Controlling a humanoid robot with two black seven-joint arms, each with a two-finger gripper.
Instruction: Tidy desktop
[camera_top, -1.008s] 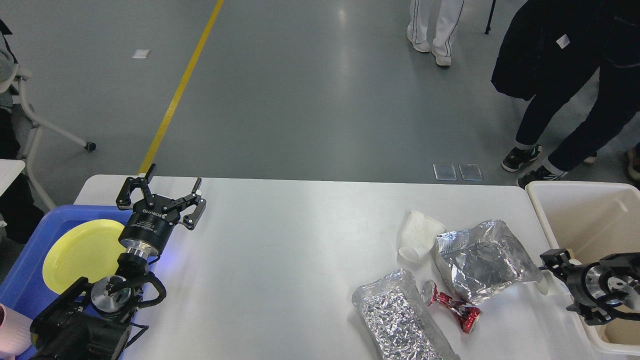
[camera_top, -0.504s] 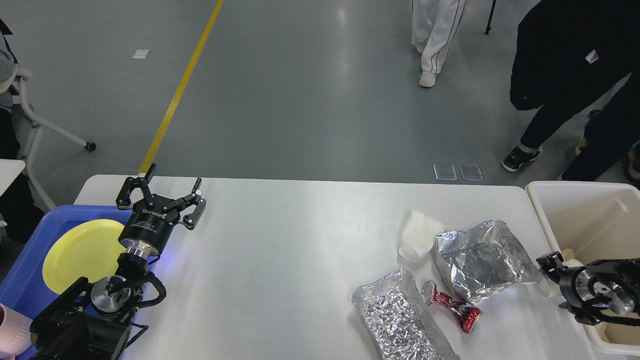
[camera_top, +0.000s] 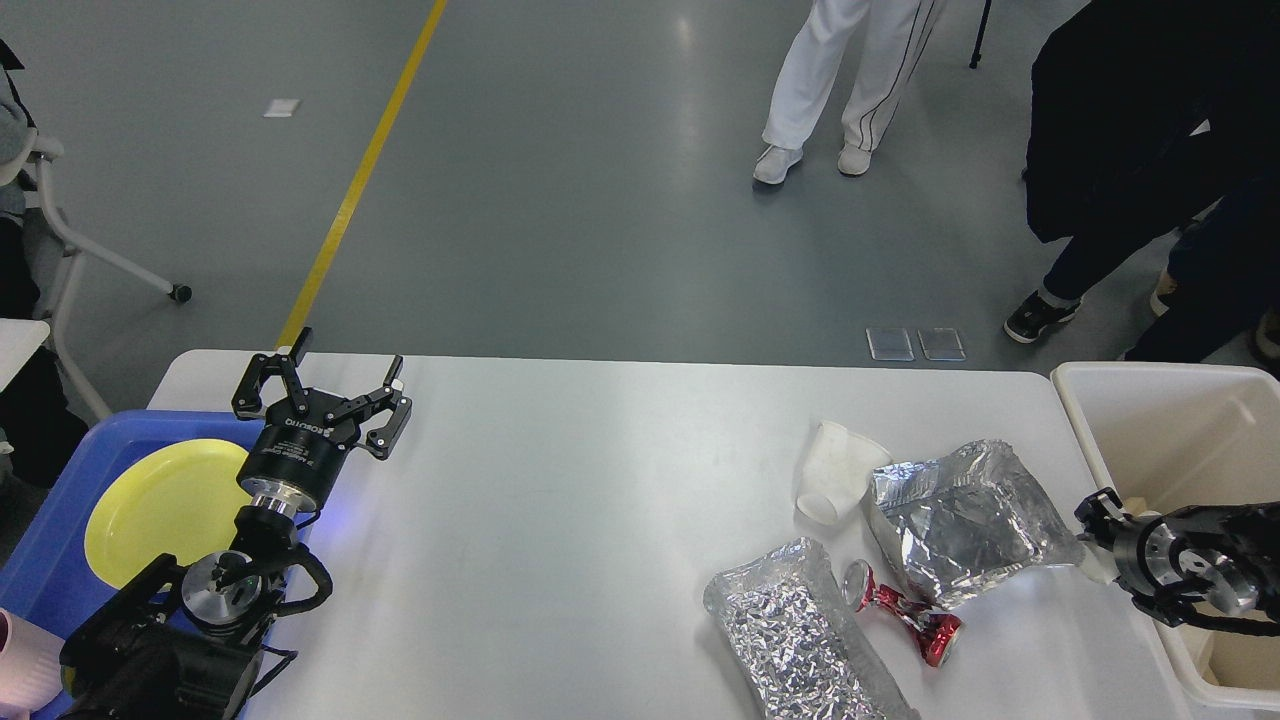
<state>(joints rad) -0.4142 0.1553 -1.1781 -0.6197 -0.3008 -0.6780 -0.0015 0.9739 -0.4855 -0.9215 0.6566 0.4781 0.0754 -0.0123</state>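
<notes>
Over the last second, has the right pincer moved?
Yes, slightly. The right pincer has risen a little in the view and drawn back from the foil bag, judged against the beige tub's near rim.

Yellow plate (camera_top: 160, 505) in blue tray (camera_top: 60, 570); beige tub (camera_top: 1180, 440) far right.

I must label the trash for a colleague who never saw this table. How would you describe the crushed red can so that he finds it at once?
Look at the right part of the white desktop, near the beige tub. Two silver foil bags lie there, and the crushed can lies between them. It is the only red thing there.
</notes>
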